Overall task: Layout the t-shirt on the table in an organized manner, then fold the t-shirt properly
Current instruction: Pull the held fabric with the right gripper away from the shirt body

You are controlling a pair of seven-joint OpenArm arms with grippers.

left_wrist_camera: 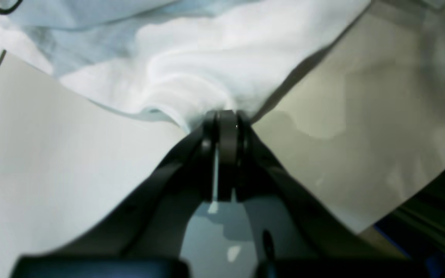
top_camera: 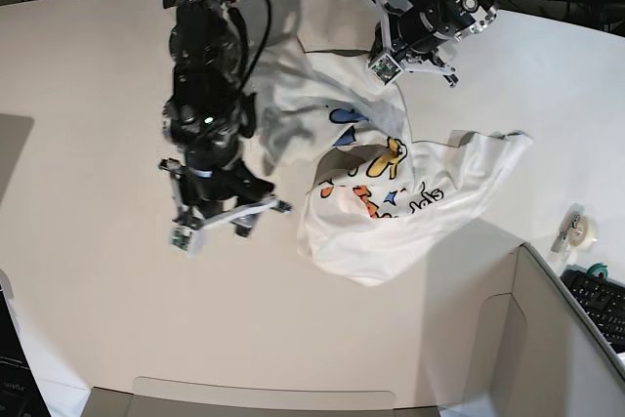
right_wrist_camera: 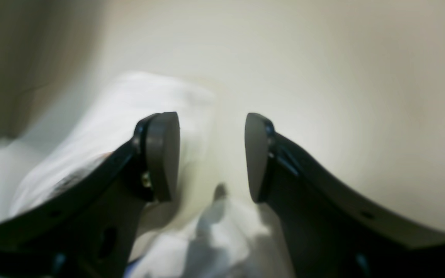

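Spreading stage | left gripper clamped on t-shirt hem, upper centre | right gripper agape, empty | next: seize opposite edge.

I take the t-shirt as landmark: it lies crumpled on the table, mid-right in my base view. My left gripper sits at the shirt's far edge; my right gripper is beside its near-left part. Tape roll lies right of the shirt, near the bin.
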